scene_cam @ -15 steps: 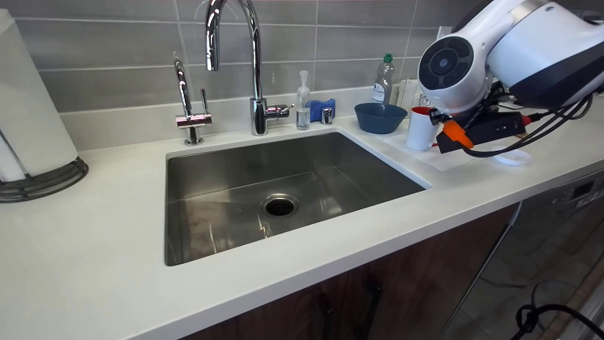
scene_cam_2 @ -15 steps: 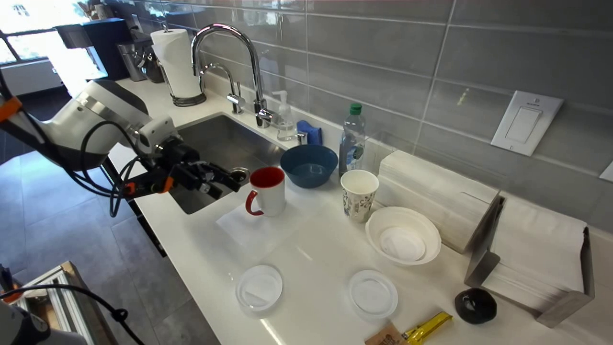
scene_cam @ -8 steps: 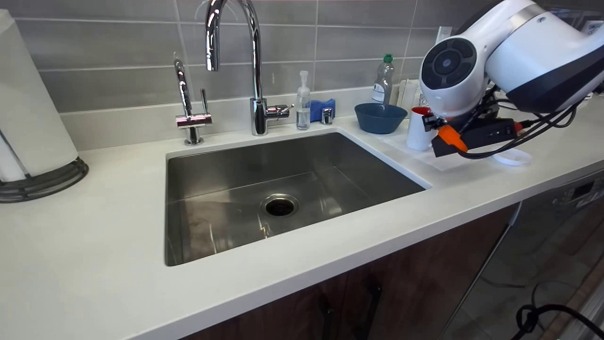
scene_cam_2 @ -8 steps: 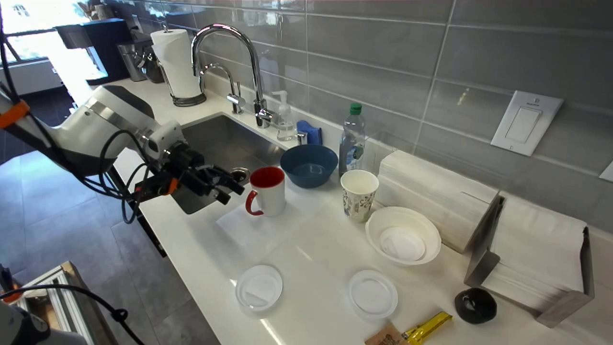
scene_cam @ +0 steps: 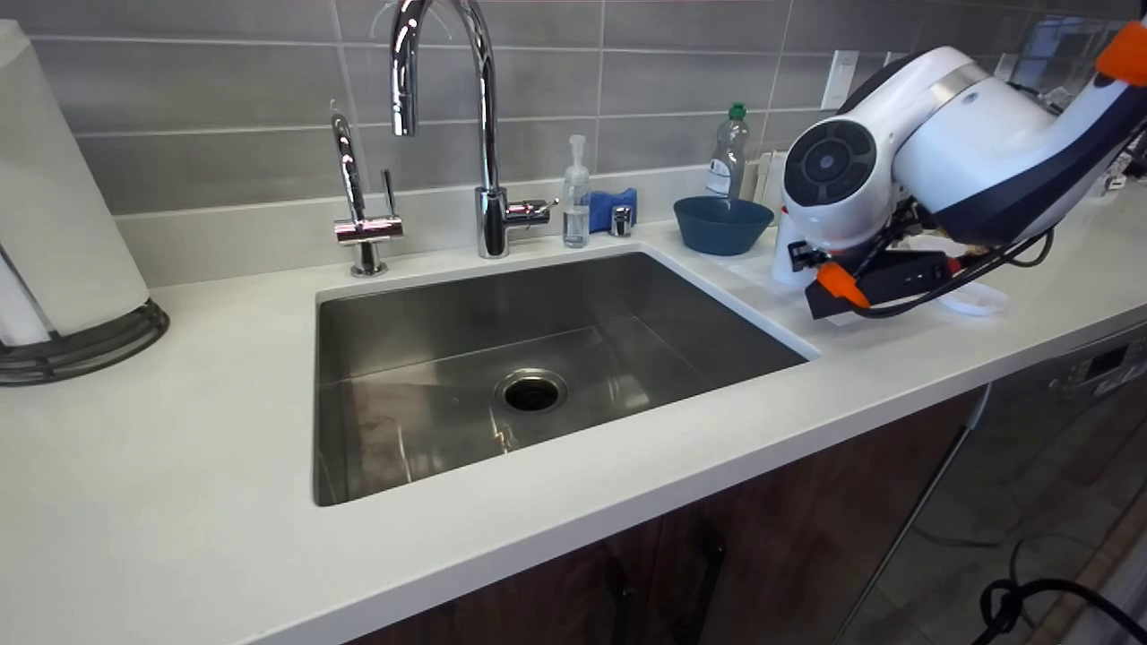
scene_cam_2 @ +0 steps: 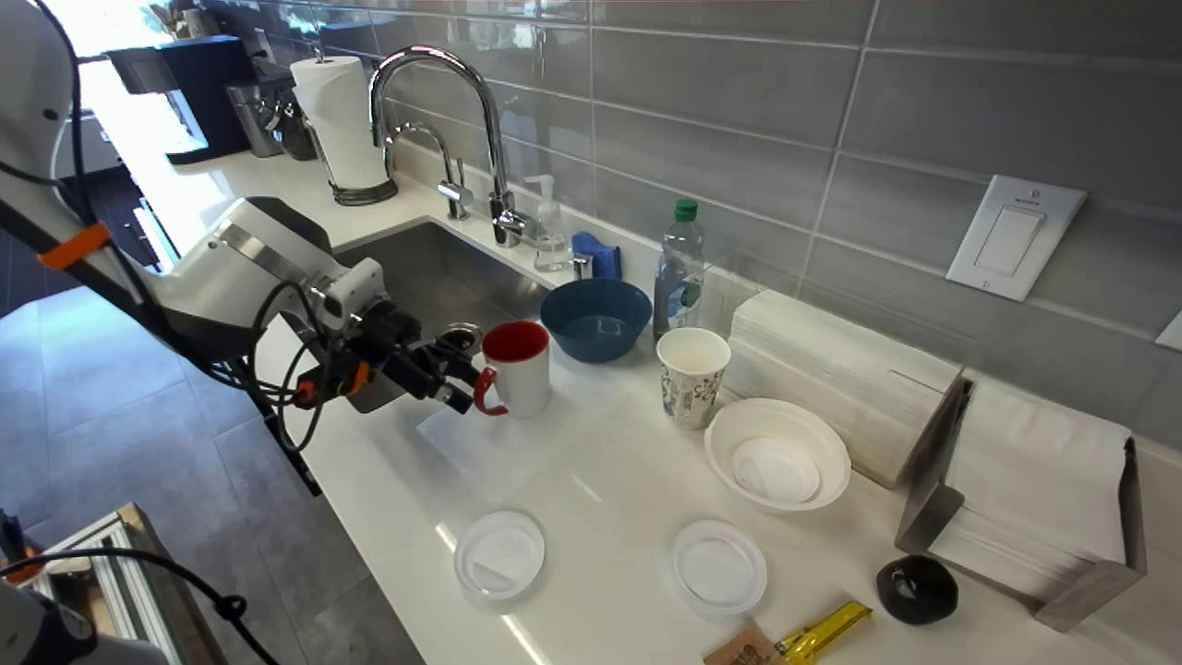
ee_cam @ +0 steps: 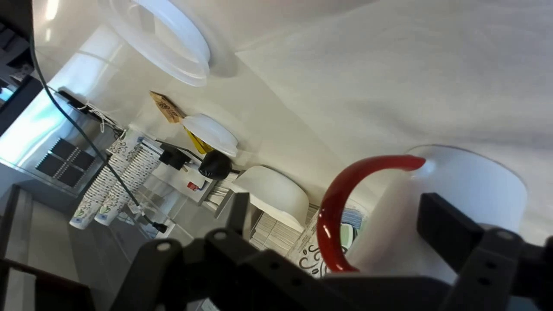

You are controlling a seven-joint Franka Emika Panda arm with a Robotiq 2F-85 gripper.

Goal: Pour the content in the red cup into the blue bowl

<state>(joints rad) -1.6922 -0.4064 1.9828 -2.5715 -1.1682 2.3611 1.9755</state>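
Observation:
The red cup (scene_cam_2: 524, 380) is a mug with a white outside, a red inside and a red loop handle. It stands upright on a white sheet on the counter, partly hidden by the arm in an exterior view (scene_cam: 785, 258). Its contents cannot be seen. My gripper (scene_cam_2: 464, 380) is open at the handle side of the mug. In the wrist view, the red handle lies between the spread fingers (ee_cam: 337, 216), and one finger is in front of the mug's body (ee_cam: 471, 185). I cannot tell whether they touch. The blue bowl (scene_cam: 722, 228) stands behind the mug, near the wall (scene_cam_2: 600, 351).
A patterned paper cup (scene_cam_2: 691, 383) and a white bowl (scene_cam_2: 828, 448) stand to the mug's right in an exterior view. A dish soap bottle (scene_cam_2: 679, 272) is beside the blue bowl. White lids (scene_cam_2: 500, 554) lie on the counter. The sink (scene_cam: 556, 309) and tall faucet (scene_cam: 488, 116) are close by.
The arm has moved lower and closer to the mug, bringing the open fingers up to the handle. The mug and blue bowl have not moved.

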